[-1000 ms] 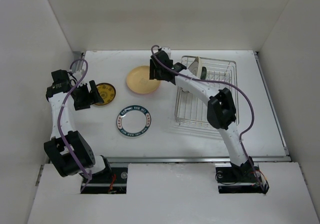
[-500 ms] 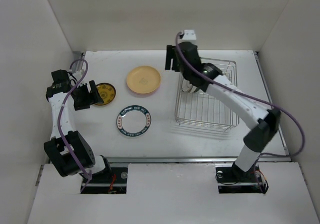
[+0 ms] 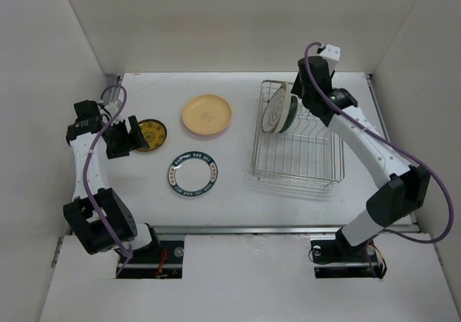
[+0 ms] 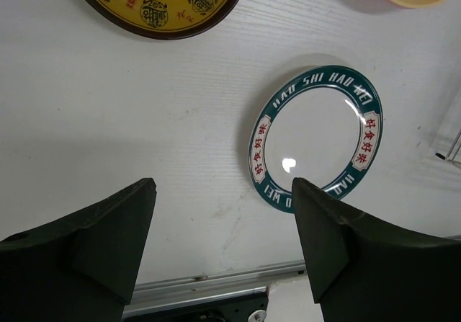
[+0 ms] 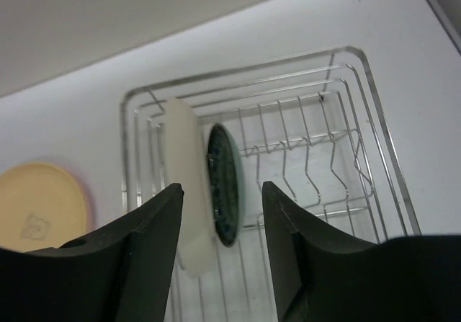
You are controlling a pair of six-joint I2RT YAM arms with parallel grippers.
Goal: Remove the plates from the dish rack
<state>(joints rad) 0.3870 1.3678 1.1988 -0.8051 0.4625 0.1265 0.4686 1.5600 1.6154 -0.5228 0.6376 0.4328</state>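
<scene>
Plates (image 3: 277, 113) stand on edge in the far left corner of the rack (image 3: 297, 156): a white plate (image 3: 272, 113) with a teal plate (image 5: 225, 185) just to its right, perhaps touching, though the wrist view is too oblique to tell. The right claw (image 5: 222, 192) hovers over these two, fingers spread and empty. On the table (image 3: 238, 192) left of the rack lie a tan plate (image 3: 207, 114), a lettered plate (image 3: 193, 173) and a yellow plate (image 3: 151, 134). The left claw (image 3: 130, 136) hangs released, holding nothing, just left of the yellow plate.
</scene>
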